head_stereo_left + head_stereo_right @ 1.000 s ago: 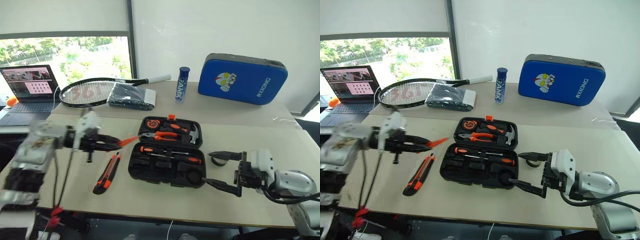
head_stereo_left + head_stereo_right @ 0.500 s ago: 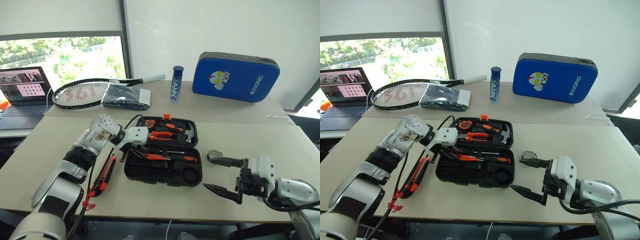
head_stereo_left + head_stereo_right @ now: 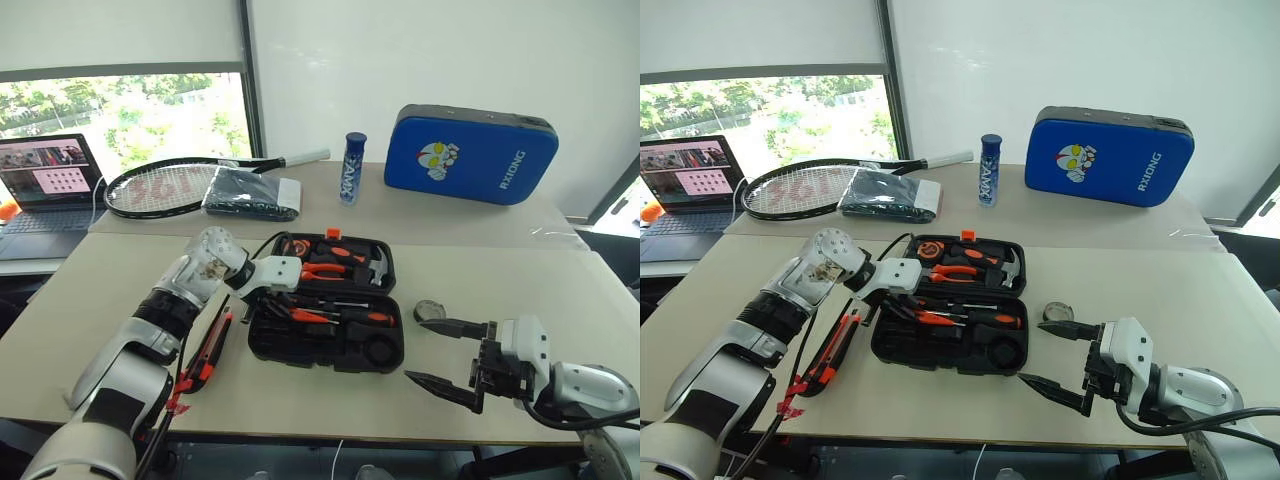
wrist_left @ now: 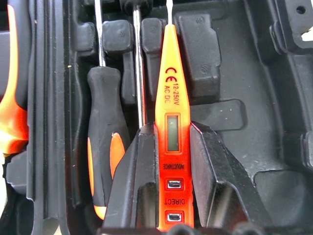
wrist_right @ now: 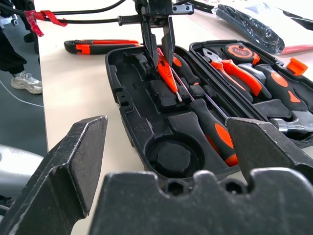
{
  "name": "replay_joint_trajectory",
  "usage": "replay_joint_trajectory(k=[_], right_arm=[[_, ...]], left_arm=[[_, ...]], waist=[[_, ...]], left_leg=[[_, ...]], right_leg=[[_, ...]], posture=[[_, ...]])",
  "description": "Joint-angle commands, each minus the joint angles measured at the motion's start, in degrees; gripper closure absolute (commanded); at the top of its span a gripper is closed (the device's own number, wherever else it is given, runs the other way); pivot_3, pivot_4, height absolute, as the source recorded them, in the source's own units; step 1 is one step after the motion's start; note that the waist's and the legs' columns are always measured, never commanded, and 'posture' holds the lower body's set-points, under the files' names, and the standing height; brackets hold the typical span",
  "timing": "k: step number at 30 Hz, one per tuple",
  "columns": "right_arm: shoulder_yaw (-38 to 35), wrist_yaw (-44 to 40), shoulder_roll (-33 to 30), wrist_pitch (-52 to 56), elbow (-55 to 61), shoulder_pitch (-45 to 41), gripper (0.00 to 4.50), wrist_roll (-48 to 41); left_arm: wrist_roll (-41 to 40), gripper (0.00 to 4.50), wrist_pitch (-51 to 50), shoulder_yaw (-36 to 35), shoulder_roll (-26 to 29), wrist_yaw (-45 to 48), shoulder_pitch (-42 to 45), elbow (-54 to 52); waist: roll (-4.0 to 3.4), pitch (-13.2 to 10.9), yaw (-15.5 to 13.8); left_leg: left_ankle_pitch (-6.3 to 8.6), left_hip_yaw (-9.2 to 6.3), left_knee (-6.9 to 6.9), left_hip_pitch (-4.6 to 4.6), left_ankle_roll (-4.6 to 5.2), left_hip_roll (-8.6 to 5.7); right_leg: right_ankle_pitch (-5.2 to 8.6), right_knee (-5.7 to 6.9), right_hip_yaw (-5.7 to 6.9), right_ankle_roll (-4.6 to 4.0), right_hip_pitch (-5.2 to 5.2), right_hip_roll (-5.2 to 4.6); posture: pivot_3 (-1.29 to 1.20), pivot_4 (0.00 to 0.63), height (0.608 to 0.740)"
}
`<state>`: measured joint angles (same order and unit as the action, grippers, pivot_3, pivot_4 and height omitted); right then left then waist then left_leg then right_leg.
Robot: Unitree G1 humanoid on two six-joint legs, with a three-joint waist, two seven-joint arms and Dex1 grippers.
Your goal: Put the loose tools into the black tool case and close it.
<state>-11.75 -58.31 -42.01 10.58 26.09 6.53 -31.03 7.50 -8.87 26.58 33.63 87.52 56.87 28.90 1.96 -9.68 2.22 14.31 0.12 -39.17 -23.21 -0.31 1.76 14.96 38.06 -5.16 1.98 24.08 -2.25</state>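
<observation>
left claw gripping slim screwdriver, printed markings

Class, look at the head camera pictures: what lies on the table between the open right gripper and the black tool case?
In the right eye view, a small grey tape roll lies between the right gripper and the black tool case; otherwise bare table.

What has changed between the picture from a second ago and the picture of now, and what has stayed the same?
The left gripper, shut on the slim orange screwdriver, swung from above the table left of the black tool case down into its front half. The utility knife and tape roll stayed put; the open right gripper moved a little towards the front.
</observation>
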Motion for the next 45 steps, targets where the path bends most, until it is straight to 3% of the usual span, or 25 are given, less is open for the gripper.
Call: replay_joint_trajectory(k=[1,7,14,18,19,20,23,33,36,41,45], right_arm=[[-1.08,0.21,-0.45,-0.14,0.99,0.11,0.0,-0.35],[-0.92,0.04,-0.31,-0.43,0.75,0.21,0.0,0.1],[-0.93,-0.18,-0.22,-0.79,0.56,0.5,0.0,0.31],[-0.97,-0.44,-0.12,-1.23,0.19,0.76,0.0,0.43],[-0.98,-0.53,-0.11,-1.35,0.06,0.8,0.0,0.44],[-1.01,-0.64,-0.12,-1.45,-0.07,0.85,0.0,0.43],[-1.21,-1.0,-0.21,-1.77,-0.47,0.99,0.0,0.39],[-0.64,-1.47,0.02,-2.0,-1.64,0.67,0.0,0.79],[-0.31,-1.35,0.29,-2.15,-1.68,0.39,0.0,0.91],[-0.25,-1.19,1.09,-3.09,-1.72,-0.14,0.0,1.25],[-0.12,-1.24,1.14,-3.17,-1.99,-0.4,0.0,1.32]], left_arm=[[1.81,4.07,-3.55,0.96,0.72,-0.09,-1.16,-3.17],[1.46,4.07,-8.32,0.7,0.31,-0.11,-3.29,-6.67],[3.55,4.07,-5.64,1.12,0.75,-2.33,-3.89,-4.92],[0.74,4.07,-5.43,-1.31,-0.8,-3.43,-3.73,-5.08],[-0.55,3.07,-6.16,-2.2,-1.29,-3.27,-3.73,-5.64],[-2.01,2.91,-5.85,-3.27,-1.86,-3.1,-3.76,-6.02],[-4.1,1.85,-5.43,-4.71,-2.23,-2.61,-3.71,-6.79],[-8.01,1.85,-3.57,-8.35,-0.39,-1.8,-2.41,-7.21],[-7.71,2.57,0.62,-9.26,-0.33,-3.99,-3.16,-4.82],[-7.55,4.39,2.68,-9.51,0.24,-5.63,-6.04,-2.9],[-8.18,4.47,2.35,-9.88,-0.32,-6.87,-7.6,-3.06]], waist=[[0.0,0.0,-0.03],[-0.01,0.0,-0.06],[-0.02,0.02,-0.14],[-0.03,0.02,-0.12],[-0.03,0.02,-0.15],[-0.03,0.02,-0.16],[-0.03,0.02,-0.25],[-0.03,0.02,-0.22],[-0.03,0.02,-0.28],[-0.03,0.02,-0.23],[-0.03,0.02,-0.33]], left_leg=[[0.0,0.0,0.0,0.0,0.0,0.0],[0.0,-0.01,0.0,0.03,0.0,0.0],[0.0,0.0,0.0,0.07,0.0,0.0],[0.0,0.0,0.0,0.19,0.0,0.0],[0.0,0.0,0.0,0.24,0.0,0.0],[0.0,0.0,0.0,0.26,0.0,-0.01],[0.0,0.0,-0.03,0.19,0.0,0.0],[0.0,-0.02,-0.04,0.02,0.0,0.0],[0.0,-0.01,-0.04,0.02,0.0,0.0],[0.0,0.0,-0.04,0.04,0.0,0.0],[0.0,-0.01,-0.04,0.02,0.0,0.0]], right_leg=[[0.0,0.0,0.0,0.0,0.0,0.0],[0.0,0.0,0.0,0.0,-0.03,0.0],[0.0,-0.01,0.0,0.0,-0.08,0.0],[0.0,0.01,-0.01,0.0,-0.19,0.0],[0.0,0.01,-0.01,0.0,-0.25,0.0],[0.0,0.01,-0.01,0.01,-0.28,0.0],[0.0,0.0,0.0,0.01,-0.25,-0.01],[0.0,0.02,0.0,0.0,-0.03,0.0],[-0.01,0.02,0.0,0.0,-0.04,0.0],[-0.01,0.03,-0.01,0.0,-0.04,-0.01],[-0.01,0.03,0.0,0.0,-0.03,0.0]], posture=[[0.0,0.15,0.74],[0.0,0.15,0.74],[0.0,0.15,0.74],[0.0,0.15,0.74],[0.0,0.15,0.74],[0.0,0.15,0.74],[0.0,0.15,0.74],[0.0,0.15,0.74],[0.0,0.15,0.74],[0.0,0.15,0.74],[0.0,0.15,0.74]])
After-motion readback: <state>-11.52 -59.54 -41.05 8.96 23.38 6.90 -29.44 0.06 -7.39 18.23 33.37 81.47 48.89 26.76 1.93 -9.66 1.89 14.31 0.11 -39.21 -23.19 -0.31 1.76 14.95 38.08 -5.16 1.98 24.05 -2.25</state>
